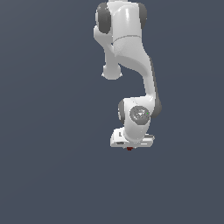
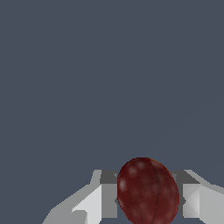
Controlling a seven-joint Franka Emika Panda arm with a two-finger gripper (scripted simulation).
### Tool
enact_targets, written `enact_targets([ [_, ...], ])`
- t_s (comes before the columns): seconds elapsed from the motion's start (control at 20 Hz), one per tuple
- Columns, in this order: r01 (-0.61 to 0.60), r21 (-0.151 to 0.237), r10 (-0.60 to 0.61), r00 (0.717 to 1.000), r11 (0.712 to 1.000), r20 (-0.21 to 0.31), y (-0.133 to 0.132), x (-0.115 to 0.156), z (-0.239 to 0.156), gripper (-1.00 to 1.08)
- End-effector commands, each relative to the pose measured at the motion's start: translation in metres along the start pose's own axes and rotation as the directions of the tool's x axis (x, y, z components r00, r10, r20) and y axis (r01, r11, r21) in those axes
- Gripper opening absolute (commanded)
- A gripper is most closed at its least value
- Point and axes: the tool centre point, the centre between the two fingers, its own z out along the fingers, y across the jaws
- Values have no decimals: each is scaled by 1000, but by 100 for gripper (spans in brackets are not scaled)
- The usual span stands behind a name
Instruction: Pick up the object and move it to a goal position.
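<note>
The object is a dark red, roughly round lump (image 2: 148, 192). In the wrist view it sits between my two grey-white fingers (image 2: 107, 194), which press on both of its sides. In the exterior view only a small dark red bit of it (image 1: 130, 149) shows just under the white hand. My gripper (image 1: 130, 148) is shut on it; its fingers are mostly hidden by the hand in the exterior view.
The white arm (image 1: 131, 57) comes down from the top of the exterior view. Everything around it is a plain dark grey-blue surface (image 1: 48, 166) with no other objects in view.
</note>
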Motion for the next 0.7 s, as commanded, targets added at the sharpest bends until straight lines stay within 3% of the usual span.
enact_targets([
  [0.0,0,0,0,1000,1000,-1,-1,-3,-3,-100],
  [0.65,0,0,0,1000,1000,-1,-11,-51,-45,-100],
])
